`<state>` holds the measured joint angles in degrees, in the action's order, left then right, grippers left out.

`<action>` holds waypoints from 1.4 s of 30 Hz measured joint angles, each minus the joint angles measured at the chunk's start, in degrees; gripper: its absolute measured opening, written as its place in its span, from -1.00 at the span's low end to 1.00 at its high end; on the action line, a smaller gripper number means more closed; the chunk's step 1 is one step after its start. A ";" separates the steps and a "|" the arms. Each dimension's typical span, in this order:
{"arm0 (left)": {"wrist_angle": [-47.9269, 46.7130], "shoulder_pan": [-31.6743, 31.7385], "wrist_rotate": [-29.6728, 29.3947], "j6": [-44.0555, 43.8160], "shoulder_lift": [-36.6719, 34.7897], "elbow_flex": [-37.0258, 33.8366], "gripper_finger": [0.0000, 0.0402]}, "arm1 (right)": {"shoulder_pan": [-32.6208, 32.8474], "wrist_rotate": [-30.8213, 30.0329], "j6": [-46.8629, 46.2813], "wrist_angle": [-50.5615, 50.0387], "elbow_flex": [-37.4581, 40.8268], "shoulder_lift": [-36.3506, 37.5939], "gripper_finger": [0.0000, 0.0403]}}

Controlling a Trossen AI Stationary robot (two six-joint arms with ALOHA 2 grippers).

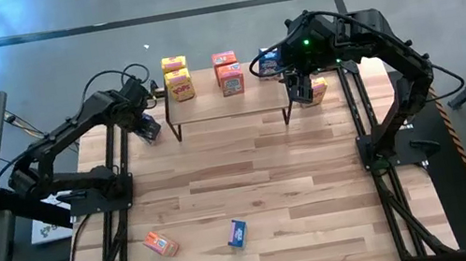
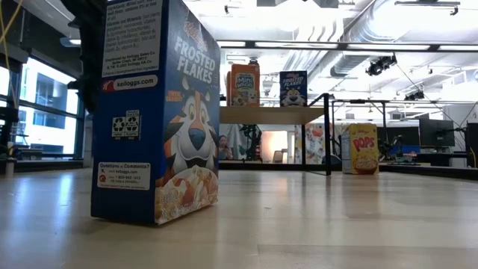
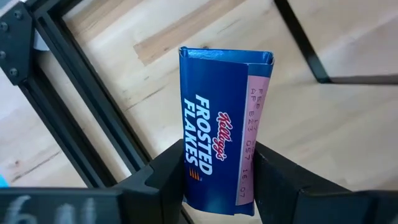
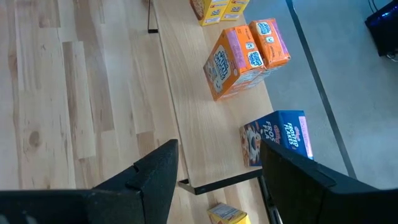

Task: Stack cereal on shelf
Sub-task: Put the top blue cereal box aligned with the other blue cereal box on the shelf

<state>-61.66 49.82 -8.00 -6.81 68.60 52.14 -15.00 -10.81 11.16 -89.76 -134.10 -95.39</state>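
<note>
Wooden tabletop point(image 1: 253, 193), bearing everything. Shelf point(image 1: 226, 100) toward the far edge, plank on black legs. On the shelf: two yellow boxes point(image 1: 177, 78) at its left part, two orange-red boxes point(image 1: 228, 72) mid-plank, one blue box point(image 1: 268, 63) at its right end. Just off the shelf's right end, on the table: another yellow box point(image 1: 316, 90). Just off the shelf's left end: left gripper point(image 3: 217, 180), clamped on a blue Frosted Flakes box point(image 3: 221, 134). Above the shelf's right end: right gripper point(image 4: 217, 180), fingers apart, nothing between them. Well away from the shelf, near the front edge: a lying orange-red box point(image 1: 161, 245) and a standing blue box point(image 1: 237, 233).
</note>
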 joint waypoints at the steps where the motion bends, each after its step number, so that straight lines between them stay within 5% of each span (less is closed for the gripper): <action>1: -0.53 0.00 0.38 0.00 -0.84 0.00 -0.27 | 0.01 0.00 0.00 0.00 -0.01 0.00 0.08; 19: -9.50 -8.30 5.10 -0.57 -16.12 0.00 -0.27 | 0.01 0.00 -0.66 0.00 0.00 0.00 0.08; 42: -5.10 -26.25 6.96 -7.46 -17.38 0.00 -0.27 | 0.07 0.22 1.32 -0.22 0.02 -0.24 0.08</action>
<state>-66.76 23.57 -1.04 -14.27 51.22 52.14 -14.94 -10.59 12.48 -89.97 -134.08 -95.64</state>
